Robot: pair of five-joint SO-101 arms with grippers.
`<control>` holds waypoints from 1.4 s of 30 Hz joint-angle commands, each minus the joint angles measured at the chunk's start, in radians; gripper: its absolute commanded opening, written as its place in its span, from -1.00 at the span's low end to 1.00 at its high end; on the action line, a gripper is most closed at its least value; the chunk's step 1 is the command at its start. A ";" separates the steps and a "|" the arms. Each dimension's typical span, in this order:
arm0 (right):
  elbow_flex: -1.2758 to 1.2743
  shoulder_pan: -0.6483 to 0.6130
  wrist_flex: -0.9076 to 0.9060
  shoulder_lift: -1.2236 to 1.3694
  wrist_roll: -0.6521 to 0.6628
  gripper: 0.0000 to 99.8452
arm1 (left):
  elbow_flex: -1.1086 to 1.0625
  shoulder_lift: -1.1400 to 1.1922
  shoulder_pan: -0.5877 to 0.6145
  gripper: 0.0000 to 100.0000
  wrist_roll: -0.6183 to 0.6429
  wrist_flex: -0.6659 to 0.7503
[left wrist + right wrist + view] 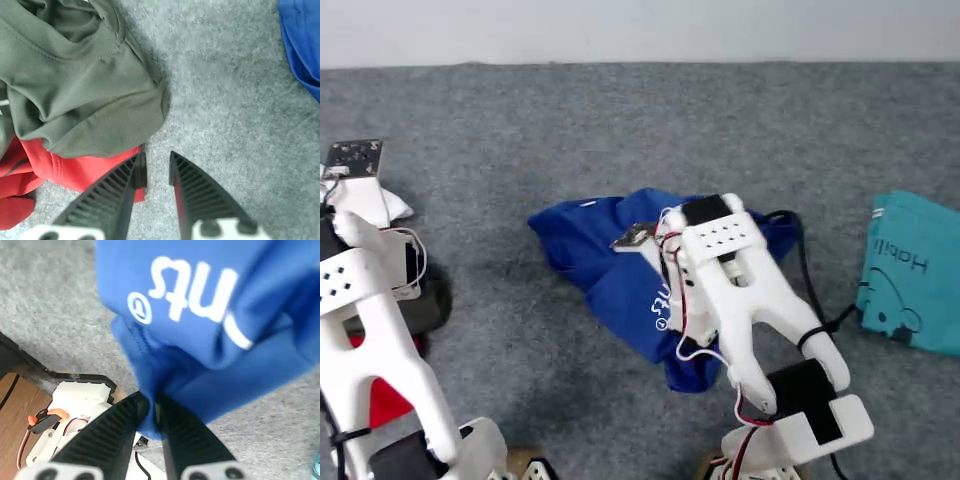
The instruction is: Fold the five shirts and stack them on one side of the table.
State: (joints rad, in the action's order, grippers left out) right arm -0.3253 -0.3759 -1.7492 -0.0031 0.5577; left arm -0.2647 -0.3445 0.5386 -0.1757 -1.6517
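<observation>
Closest to the high camera, at the lower left, the left arm [380, 340] rises from its base and leans over toward the table's left edge, its white links bent above a small heap of clothes. In its own wrist view, the left gripper [157, 160] points down at the grey table [620, 130]. Its two dark ribbed fingers [192, 187] stand a little apart with nothing between them, and one tip sits at the hem of the red shirt [75, 172]. A crumpled olive shirt [85, 85] lies on top of that red one, covering most of it, and both lie at the left side of the table. Further right, around the middle of the table, the blue shirt [610, 270] lies bunched, its white print partly showing. The right arm [750, 300] stretches forward from its base at the bottom edge and folds down over this shirt. The right gripper [150, 402] has its fingers pressed together on a fold of the blue cloth, which hangs bunched from the pinch above the grey surface. At the far right edge a teal shirt [910, 275] lies flat, well apart from the blue one.
</observation>
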 commanded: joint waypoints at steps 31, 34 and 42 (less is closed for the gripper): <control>0.055 0.742 -0.045 -0.297 0.236 -0.98 | -0.240 0.150 -0.695 -0.55 -0.107 0.276; 0.055 0.740 -0.045 -0.297 0.230 -0.98 | -0.163 0.278 -0.721 -0.55 -0.107 0.270; 0.055 0.740 -0.044 -0.297 0.215 -0.98 | 0.012 0.517 -0.809 -0.55 -0.104 0.269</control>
State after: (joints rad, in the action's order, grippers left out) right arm -0.2762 0.3514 -1.7568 -0.2516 0.7833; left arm -0.3307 0.1373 -0.2409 -0.2723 -1.3909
